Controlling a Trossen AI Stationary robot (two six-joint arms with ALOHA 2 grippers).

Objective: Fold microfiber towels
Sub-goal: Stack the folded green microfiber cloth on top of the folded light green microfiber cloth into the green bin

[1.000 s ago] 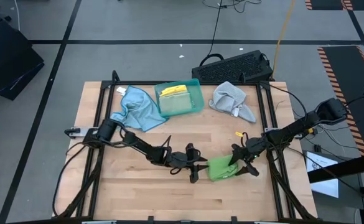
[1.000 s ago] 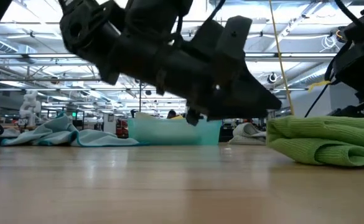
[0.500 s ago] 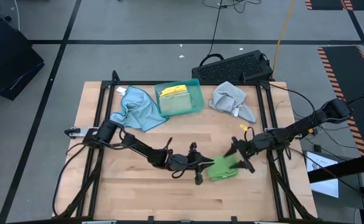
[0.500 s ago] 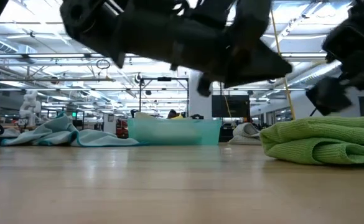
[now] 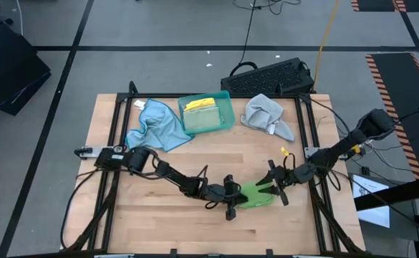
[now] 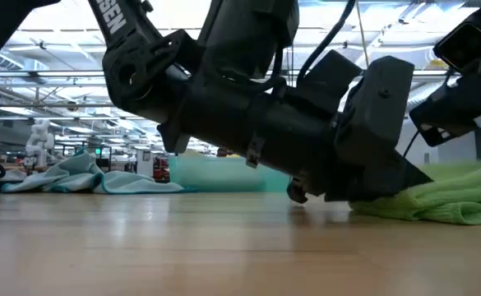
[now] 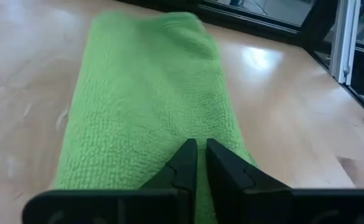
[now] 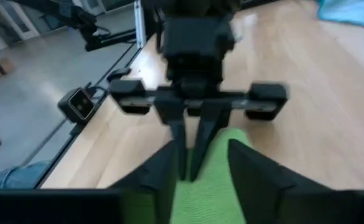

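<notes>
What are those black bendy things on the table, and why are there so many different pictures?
They are two robot arms, each ending in two fingers. One camera looks down from above, one sits low at table height, and each wrist carries its own. On the wooden table lie a green towel, a light blue towel and a grey towel, and a teal tray holds a yellow towel. The left gripper has its fingers pinched on one end of the green towel. The right gripper is at the other end, fingers part open above it.

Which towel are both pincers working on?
The green towel at the table's front, between left pincer and right pincer; blue and grey lie untouched at the back.
</notes>
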